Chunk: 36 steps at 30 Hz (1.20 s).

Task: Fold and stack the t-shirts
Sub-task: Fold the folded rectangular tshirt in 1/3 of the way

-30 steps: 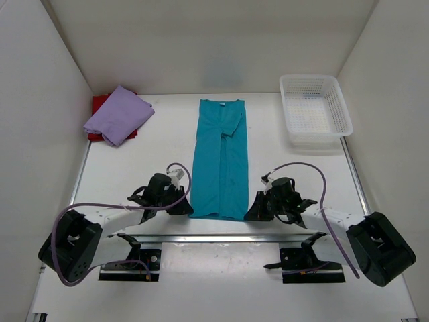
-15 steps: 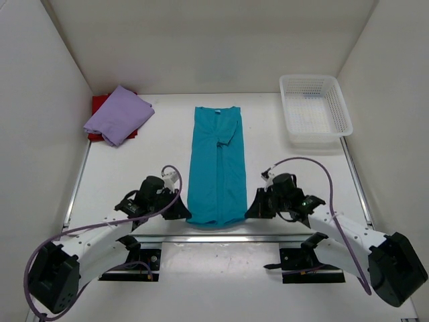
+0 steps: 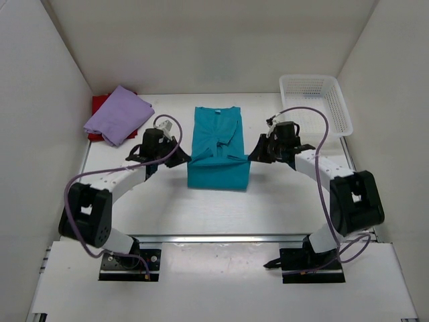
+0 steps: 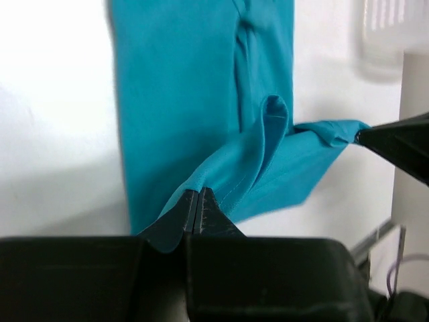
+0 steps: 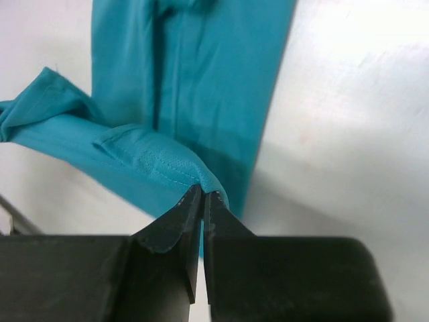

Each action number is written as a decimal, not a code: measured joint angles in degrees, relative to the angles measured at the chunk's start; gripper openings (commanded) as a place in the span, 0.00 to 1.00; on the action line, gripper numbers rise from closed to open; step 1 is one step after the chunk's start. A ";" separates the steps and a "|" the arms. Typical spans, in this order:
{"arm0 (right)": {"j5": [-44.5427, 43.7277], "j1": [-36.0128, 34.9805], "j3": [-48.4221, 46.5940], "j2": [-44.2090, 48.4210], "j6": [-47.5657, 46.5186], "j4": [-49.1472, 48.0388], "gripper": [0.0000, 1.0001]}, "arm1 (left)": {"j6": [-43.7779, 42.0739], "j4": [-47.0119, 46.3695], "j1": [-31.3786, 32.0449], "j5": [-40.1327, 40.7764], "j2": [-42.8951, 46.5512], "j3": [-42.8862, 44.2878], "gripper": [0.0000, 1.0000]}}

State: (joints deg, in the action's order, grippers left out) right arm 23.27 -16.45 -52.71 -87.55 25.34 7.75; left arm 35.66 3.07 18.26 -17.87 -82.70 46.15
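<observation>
The teal t-shirt [image 3: 218, 151] lies mid-table, its near half lifted and carried back over its far half. My left gripper [image 3: 186, 161] is shut on the hem's left corner [image 4: 208, 188]. My right gripper [image 3: 251, 158] is shut on the hem's right corner [image 5: 201, 178]. The hem hangs stretched between them above the shirt. The lavender t-shirt [image 3: 119, 114] lies folded on the red t-shirt [image 3: 100, 102] at the far left; only the red one's edges show.
A white mesh basket [image 3: 314, 111] stands at the far right, also glimpsed in the left wrist view [image 4: 392, 33]. White walls enclose the table on the left, back and right. A metal rail [image 3: 221, 237] runs along the near edge.
Both grippers have lifted the teal shirt's near hem and carried it away from the bases, from the near edge to mid-shirt, doubling the shirt over. The other shirts and the basket have not moved.
</observation>
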 measured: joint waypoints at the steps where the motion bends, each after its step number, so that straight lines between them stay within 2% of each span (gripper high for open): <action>1: 0.20 0.90 -1.49 -2.32 -0.11 -0.81 0.00 | 0.22 -0.87 -0.44 0.52 -1.66 1.22 0.00; 10: 2.93 4.24 -16.28 -19.91 -1.64 -2.67 0.00 | 0.87 -5.20 -2.32 2.29 -18.62 12.26 0.01; 13: 3.34 4.31 -18.71 -23.67 -1.97 -2.89 0.00 | 1.16 -5.44 -2.45 2.29 -22.99 13.53 0.07; 14: 3.63 4.33 -18.99 -24.50 -2.05 -3.02 0.01 | 1.38 -5.46 -2.49 2.23 -24.24 13.86 0.14; 15: 3.87 4.42 -19.10 -25.16 -2.05 -3.06 0.05 | 1.66 -5.73 -2.58 2.10 -25.16 13.99 0.25; 18: 4.13 4.76 -19.08 -25.92 -2.03 -2.99 0.15 | 3.37 -7.89 -3.06 1.29 -25.53 12.90 0.45; 21: 3.82 4.94 -19.02 -25.16 -1.81 -3.37 0.33 | 5.25 -10.78 -3.19 1.46 -21.09 9.51 0.49; 22: 3.43 4.92 -18.82 -24.52 -1.77 -3.43 0.44 | 5.73 -11.28 -3.19 2.12 -18.73 8.28 0.50; 23: 2.99 4.90 -18.40 -23.50 -1.70 -3.48 0.50 | 5.97 -11.80 -3.08 2.62 -16.04 7.17 0.49; 24: 2.38 4.90 -17.70 -21.86 -1.84 -3.48 0.51 | 6.34 -12.63 -2.89 3.19 -12.87 5.90 0.47; 25: 1.88 4.83 -17.22 -20.39 -1.84 -3.41 0.47 | 6.69 -13.46 -2.62 3.76 -9.92 4.74 0.46; 26: 1.20 4.61 -16.65 -18.62 -1.99 -3.52 0.31 | 6.97 -14.73 -2.21 4.57 -6.84 3.30 0.44; 27: 0.52 4.24 -16.09 -16.74 -2.40 -3.58 0.24 | 7.21 -16.52 -1.55 5.53 -3.85 1.44 0.44; 29: -0.72 3.23 -14.73 -13.09 -2.49 -4.35 0.00 | 7.72 -19.63 0.52 6.80 0.81 -2.58 0.43; 32: -1.57 -0.68 -13.68 -10.60 -2.64 -6.54 0.00 | 8.15 -23.04 4.07 7.17 0.13 -6.19 0.38; 36: -1.53 -7.72 -14.99 -14.38 -3.10 -7.39 0.00 | 8.33 -23.76 5.09 5.97 -9.84 -6.54 0.35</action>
State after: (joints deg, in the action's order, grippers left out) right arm 21.74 -24.16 -67.70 -101.93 22.24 0.36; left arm 43.99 -20.69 23.35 -11.90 -92.53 39.62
